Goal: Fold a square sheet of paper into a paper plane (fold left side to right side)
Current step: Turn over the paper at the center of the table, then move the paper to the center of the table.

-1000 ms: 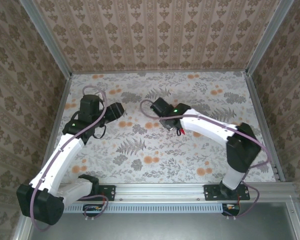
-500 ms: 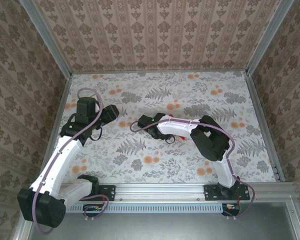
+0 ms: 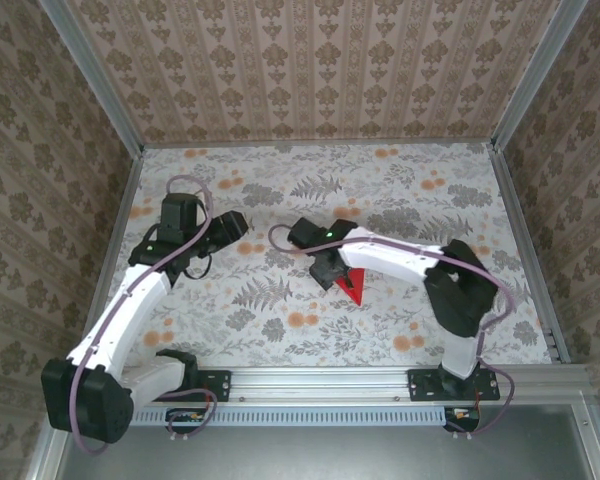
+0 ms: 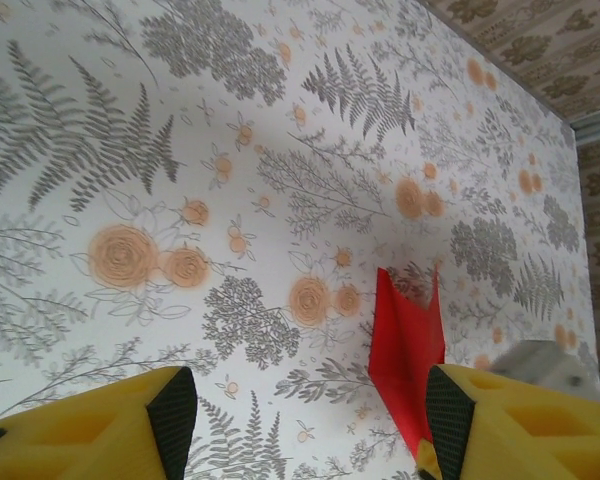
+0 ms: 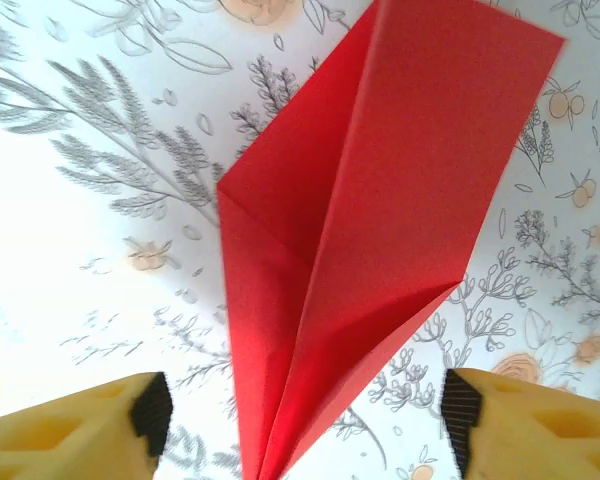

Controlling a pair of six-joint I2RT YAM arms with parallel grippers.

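Observation:
The square sheet of paper is folded into a red paper plane (image 3: pixel 353 287), a pointed dart lying flat on the flowered cloth in mid-table. In the right wrist view the paper plane (image 5: pixel 365 220) spreads wide at the top and narrows to a tip low between my right gripper (image 5: pixel 305 420) fingers, which stand far apart and touch none of it. From above, the right gripper (image 3: pixel 325 268) hovers at the plane's upper left. My left gripper (image 3: pixel 230 225) is open and empty, off to the left. Its wrist view shows the paper plane (image 4: pixel 405 345) beyond its right finger (image 4: pixel 450 415).
A flowered tablecloth (image 3: pixel 400 190) covers the table. Patterned walls with metal posts close off the left, back and right sides. A metal rail (image 3: pixel 320 380) carrying both arm bases runs along the near edge.
My right gripper has opened and let go of the red plane, which now lies on the cloth, still partly hidden from above by the gripper. The right arm swung and drew back a little. The left arm shifted only slightly.

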